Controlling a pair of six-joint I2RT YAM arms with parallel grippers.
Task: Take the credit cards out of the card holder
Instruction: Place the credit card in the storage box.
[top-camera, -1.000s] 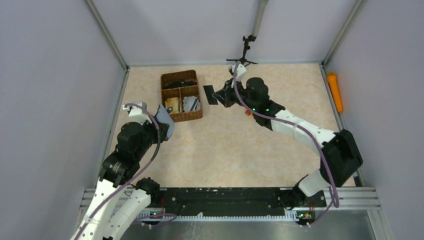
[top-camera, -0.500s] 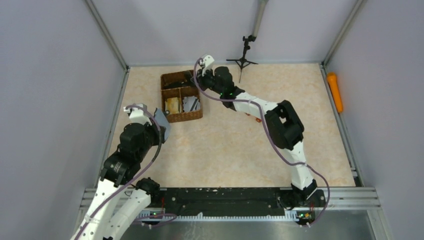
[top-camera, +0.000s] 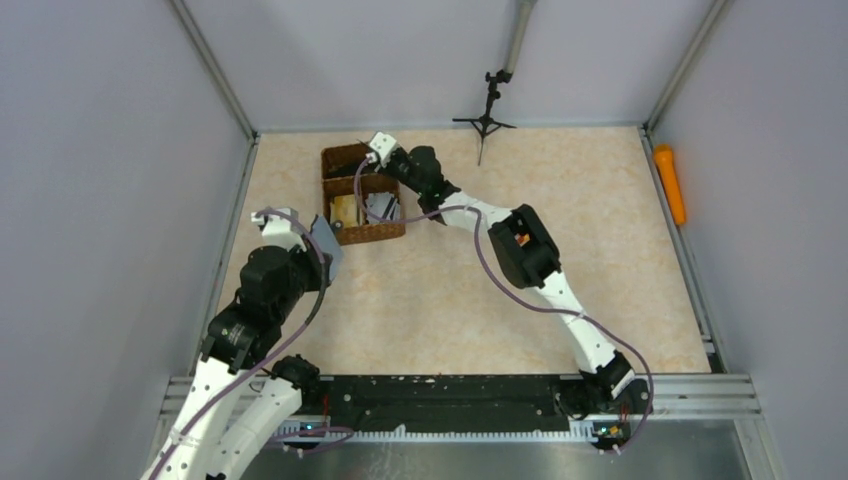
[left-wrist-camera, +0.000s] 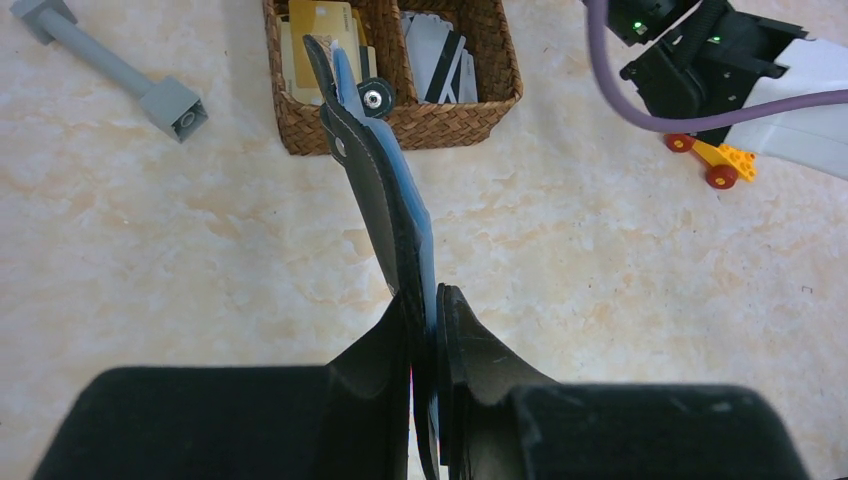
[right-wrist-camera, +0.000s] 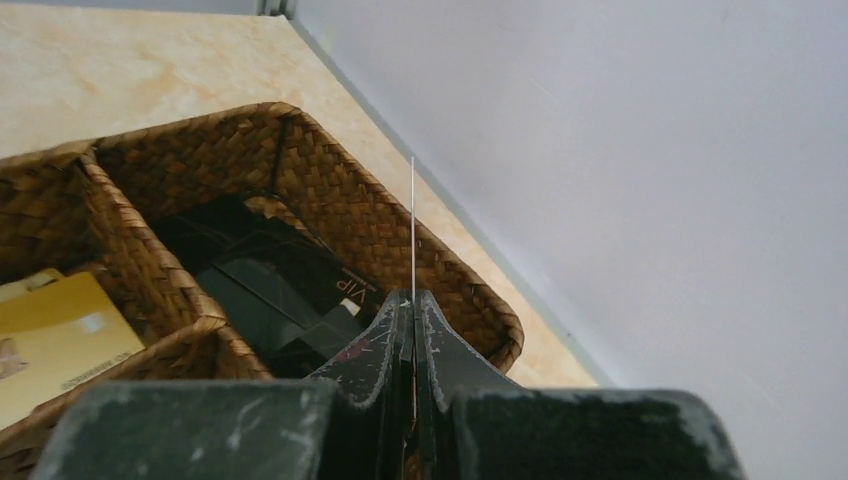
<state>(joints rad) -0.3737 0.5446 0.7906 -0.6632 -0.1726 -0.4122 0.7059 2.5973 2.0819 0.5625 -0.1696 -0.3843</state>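
The right gripper (right-wrist-camera: 413, 300) is pinched tight on a thin card (right-wrist-camera: 412, 230), seen edge-on, held over the far compartment of the wicker basket (right-wrist-camera: 340, 200). Black cards (right-wrist-camera: 270, 280) lie in there, one printed "VIP". The next compartment holds gold cards (right-wrist-camera: 50, 330), and the third has pale striped cards (left-wrist-camera: 435, 60). The left gripper (left-wrist-camera: 428, 300) is clamped on the card holder (left-wrist-camera: 385, 200), lifted on edge just beside the basket's near left corner, its round snap (left-wrist-camera: 376, 97) showing.
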